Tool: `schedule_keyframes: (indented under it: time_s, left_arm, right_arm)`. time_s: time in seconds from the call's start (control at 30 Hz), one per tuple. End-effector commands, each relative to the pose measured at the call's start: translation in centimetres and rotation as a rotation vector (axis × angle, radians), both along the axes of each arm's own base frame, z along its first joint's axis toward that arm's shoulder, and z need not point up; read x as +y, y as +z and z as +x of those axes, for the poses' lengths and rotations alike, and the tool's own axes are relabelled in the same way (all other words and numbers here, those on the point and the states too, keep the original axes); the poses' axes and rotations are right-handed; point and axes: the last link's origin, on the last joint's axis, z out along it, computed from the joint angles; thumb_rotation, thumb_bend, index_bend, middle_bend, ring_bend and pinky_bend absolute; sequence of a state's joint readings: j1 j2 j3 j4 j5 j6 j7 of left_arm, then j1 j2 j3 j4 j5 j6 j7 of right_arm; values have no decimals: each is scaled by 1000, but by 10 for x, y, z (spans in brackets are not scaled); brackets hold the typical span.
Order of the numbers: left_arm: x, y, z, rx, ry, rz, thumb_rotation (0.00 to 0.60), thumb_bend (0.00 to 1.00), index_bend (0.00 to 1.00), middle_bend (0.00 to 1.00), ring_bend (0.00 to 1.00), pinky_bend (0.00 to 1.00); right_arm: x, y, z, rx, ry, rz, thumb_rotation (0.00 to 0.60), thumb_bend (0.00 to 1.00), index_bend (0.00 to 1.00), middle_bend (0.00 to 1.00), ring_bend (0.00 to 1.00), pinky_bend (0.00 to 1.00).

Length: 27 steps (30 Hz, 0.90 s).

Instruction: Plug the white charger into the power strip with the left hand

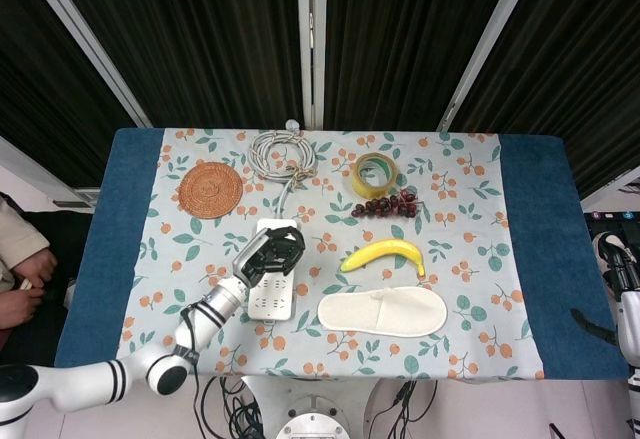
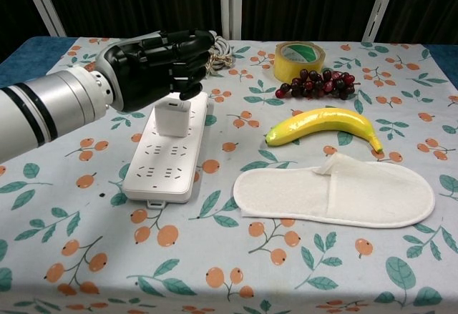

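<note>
Left hand (image 2: 161, 64) curls its dark fingers over the white charger (image 2: 172, 116), which stands upright on the power strip (image 2: 163, 162) at the strip's far half. Beside the strip lie a white slipper (image 2: 336, 191) and a banana (image 2: 325, 124); farther back sit grapes (image 2: 316, 85) and a tape roll (image 2: 299, 58) on the floral worktop (image 2: 215, 271). Only a sliver of the right hand (image 1: 620, 269) shows, its grip unreadable.

The left robot hand (image 1: 268, 256) reaches over the top end of the white power strip (image 1: 273, 295) in the middle of the flowery tabletop (image 1: 470, 259). Beside the strip lie a yellow banana (image 1: 383, 254) and a white slipper (image 1: 382, 311), with dark grapes (image 1: 387, 205) and a tape roll (image 1: 373, 174) farther back. A coiled white cord (image 1: 281, 151) and a round brown mat (image 1: 210, 190) sit near the far edge, and the right robot hand (image 1: 618, 271) shows at the right side.
</note>
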<state>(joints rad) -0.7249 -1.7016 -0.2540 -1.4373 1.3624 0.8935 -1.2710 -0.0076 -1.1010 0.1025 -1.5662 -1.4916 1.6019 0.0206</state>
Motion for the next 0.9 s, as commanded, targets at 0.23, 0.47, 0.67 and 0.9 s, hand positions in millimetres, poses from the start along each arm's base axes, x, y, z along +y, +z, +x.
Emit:
schedule_keyframes:
  time_s: [0.23,0.47,0.67,0.9]
  left_arm:
    - [1,-6,0,4,4,-20,600,504,728,761,698,781]
    - [-1,-11,-2,-3,14,-40,600,504,728,758,696,772]
    - [-1,-11,-3,-1,11,-40,600,504,731,757,696,764]
    - [0,-10,-11,12,21,-41,600,505,734,756,695,762]
  right_arm:
    - [0,0,-1,0,-6,-1,600,26,0,127,0,0]
    - [-1,0,-1,1,-4,-1,600,26,0,127,0,0]
    - [-1,0,-1,1,-4,-1,600,26,0,127,0,0]
    - [-1,-1,0,1,-2,0,600,26,0,127,0,0]
